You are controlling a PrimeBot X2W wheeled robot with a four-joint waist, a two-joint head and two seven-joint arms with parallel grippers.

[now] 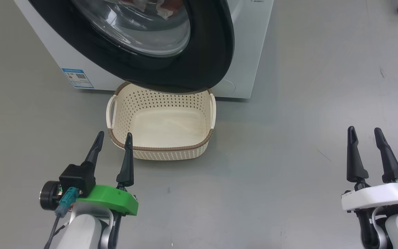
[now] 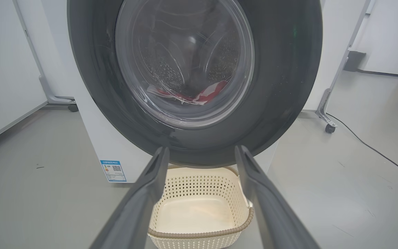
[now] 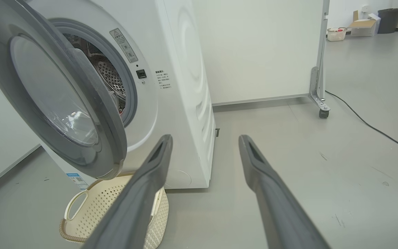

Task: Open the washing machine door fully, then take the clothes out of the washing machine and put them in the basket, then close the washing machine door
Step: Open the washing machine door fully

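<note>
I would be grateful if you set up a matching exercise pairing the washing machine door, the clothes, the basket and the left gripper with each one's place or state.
Things:
1. washing machine door
2. clothes
3. basket
4. left gripper

Places or states:
A. empty, standing on the floor
B. jaws open, holding nothing, by the basket's near left corner
C. partly open, overhanging the basket's far end
D. red, lying in the drum

Pairs: 1-C, 2-D, 3-A, 4-B
</note>
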